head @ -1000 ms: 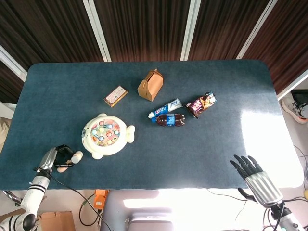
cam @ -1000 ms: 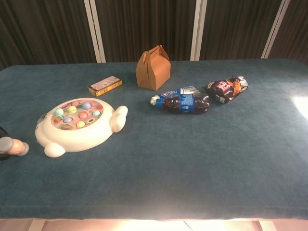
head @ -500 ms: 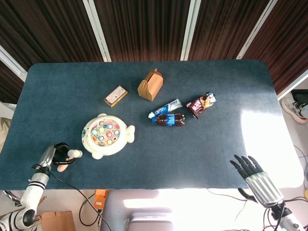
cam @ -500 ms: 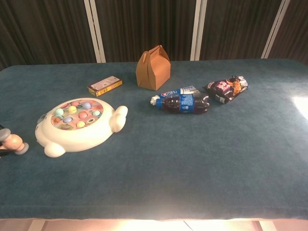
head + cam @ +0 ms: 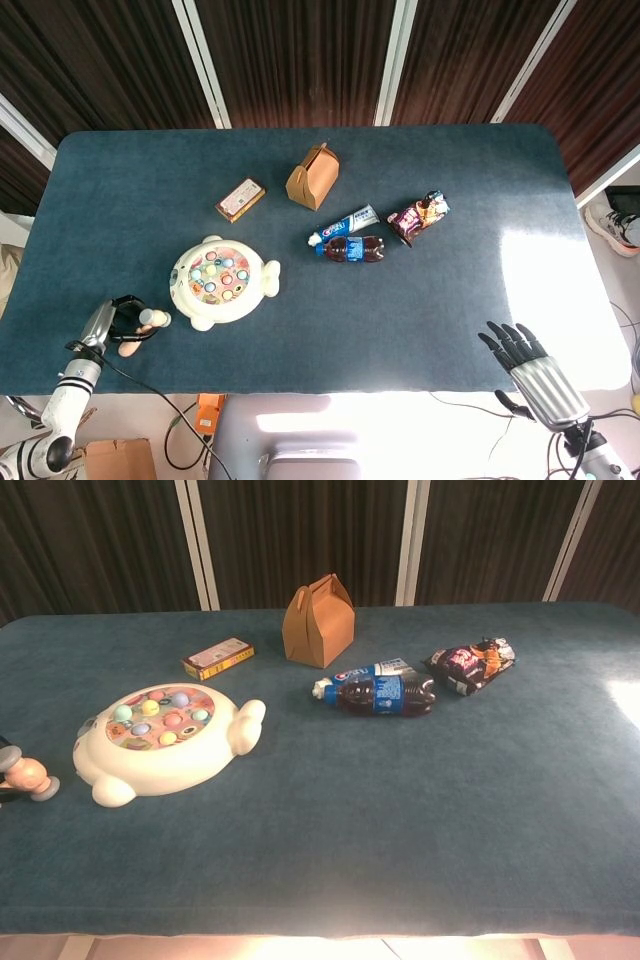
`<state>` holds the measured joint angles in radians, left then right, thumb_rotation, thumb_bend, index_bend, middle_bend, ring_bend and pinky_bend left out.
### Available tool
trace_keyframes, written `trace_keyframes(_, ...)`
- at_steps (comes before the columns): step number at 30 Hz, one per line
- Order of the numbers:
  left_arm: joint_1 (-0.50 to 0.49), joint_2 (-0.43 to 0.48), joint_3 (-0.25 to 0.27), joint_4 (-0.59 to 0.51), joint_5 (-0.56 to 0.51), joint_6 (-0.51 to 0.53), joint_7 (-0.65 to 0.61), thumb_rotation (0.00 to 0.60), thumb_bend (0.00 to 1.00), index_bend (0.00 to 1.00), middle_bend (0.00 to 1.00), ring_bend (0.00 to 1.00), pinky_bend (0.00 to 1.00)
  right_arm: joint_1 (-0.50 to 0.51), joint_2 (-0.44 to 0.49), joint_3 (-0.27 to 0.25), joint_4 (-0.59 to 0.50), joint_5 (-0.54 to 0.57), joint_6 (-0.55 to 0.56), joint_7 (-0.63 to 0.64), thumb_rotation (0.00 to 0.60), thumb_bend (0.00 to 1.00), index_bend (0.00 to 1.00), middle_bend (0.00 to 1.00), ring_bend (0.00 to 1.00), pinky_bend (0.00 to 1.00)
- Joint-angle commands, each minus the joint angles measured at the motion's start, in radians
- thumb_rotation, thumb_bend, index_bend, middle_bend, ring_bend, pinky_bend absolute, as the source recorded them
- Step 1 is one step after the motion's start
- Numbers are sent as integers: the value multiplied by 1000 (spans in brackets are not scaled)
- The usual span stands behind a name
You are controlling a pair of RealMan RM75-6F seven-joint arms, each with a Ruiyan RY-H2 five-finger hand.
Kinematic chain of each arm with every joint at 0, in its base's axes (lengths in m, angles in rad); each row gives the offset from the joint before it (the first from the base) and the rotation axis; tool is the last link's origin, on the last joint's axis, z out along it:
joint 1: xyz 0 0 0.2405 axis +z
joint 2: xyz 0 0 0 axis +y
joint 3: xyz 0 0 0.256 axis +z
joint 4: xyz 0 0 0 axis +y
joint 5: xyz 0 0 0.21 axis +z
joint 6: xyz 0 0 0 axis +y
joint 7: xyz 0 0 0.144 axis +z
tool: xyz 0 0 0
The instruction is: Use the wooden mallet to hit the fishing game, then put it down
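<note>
head view: the left robot hand (image 5: 112, 322) sits near the worktop's (image 5: 150, 190) front left corner, its dark fingers wrapped around the mallet (image 5: 140, 330). the mallet's pale head pokes out to the right of the fingers, just left of the fishing game (image 5: 220, 281) and close to it; whether the two touch cannot be told. the game is a round cream toy with coloured pieces set in its top, lying on the left half of the worktop. the right robot hand (image 5: 525, 362) is at the front right edge, holding nothing, fingers straight and slightly apart, pointing toward the worktop. behind the game lie a small flat box (image 5: 240, 199) and a brown carton (image 5: 312, 176) with its handle top folded closed. right of centre a tube (image 5: 343, 225) and a dark bottle (image 5: 352, 247) lie side by side, with a snack bag (image 5: 418, 217) just to their right. the far right of the worktop and the front strip between the game and the right robot hand are bare blue cloth.

chest view: only the mallet (image 5: 25, 775) shows, at the far left edge, its head low over the cloth and just left of the game (image 5: 160, 743), a thin gap between them. the left robot hand is almost wholly cut off by the frame. the box (image 5: 217, 657), carton (image 5: 319, 622), bottle (image 5: 383, 692) and bag (image 5: 471, 664) lie further back; the near worktop (image 5: 400, 830) is open.
</note>
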<state>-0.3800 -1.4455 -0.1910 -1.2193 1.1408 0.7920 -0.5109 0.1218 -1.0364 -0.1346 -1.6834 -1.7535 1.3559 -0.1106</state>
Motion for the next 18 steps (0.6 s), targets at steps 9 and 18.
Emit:
trace_keyframes(9, 43, 68, 44, -65, 167, 122, -84, 600, 89, 244, 140, 179, 342, -2, -2, 1, 1, 2, 3, -2, 600, 238, 0, 0, 0, 0)
trace_keyframes(18, 237, 310, 159, -161, 486, 611, -61, 600, 71, 56, 0, 0, 150, -24, 0, 11, 2, 30, 31, -10, 600, 238, 0, 0, 0, 0)
